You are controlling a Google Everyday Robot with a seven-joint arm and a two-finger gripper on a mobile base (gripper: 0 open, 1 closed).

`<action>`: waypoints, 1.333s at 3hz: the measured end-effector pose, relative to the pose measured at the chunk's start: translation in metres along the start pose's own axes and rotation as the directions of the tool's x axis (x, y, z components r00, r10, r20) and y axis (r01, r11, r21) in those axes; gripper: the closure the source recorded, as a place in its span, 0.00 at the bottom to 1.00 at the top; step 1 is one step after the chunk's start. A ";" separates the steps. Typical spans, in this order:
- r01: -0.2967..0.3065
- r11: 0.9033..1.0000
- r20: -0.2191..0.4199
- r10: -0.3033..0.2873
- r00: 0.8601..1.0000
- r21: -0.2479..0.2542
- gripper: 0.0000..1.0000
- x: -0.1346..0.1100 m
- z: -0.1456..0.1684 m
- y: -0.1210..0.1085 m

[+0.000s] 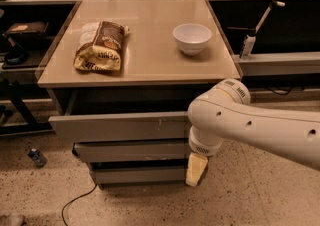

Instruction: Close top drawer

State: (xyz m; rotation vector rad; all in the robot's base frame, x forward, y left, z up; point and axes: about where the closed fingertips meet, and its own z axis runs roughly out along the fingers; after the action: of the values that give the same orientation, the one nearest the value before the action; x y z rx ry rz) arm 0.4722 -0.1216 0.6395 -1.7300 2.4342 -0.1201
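Camera view: the wide grey metal top drawer (120, 127), centre-left under the beige tabletop (150, 45), stands partly open. The pale gripper (196, 170) hangs lower centre; whether it is released or clenched, I cannot tell. The drawer looks stiff and handle-less, so push its flat front squarely.
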 end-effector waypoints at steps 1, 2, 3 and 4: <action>0.000 1.000 0.000 0.000 1.000 0.000 0.00 0.000 0.000 0.000; 0.000 1.000 0.000 0.000 1.000 0.000 0.19 0.000 0.000 0.000; 0.000 1.000 0.000 0.000 1.000 0.000 0.42 0.000 0.000 0.000; 0.000 1.000 0.000 0.000 1.000 0.000 0.65 0.000 0.000 0.000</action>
State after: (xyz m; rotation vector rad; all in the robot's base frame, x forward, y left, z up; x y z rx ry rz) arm 0.4723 -0.1216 0.6395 -1.7301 2.4341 -0.1204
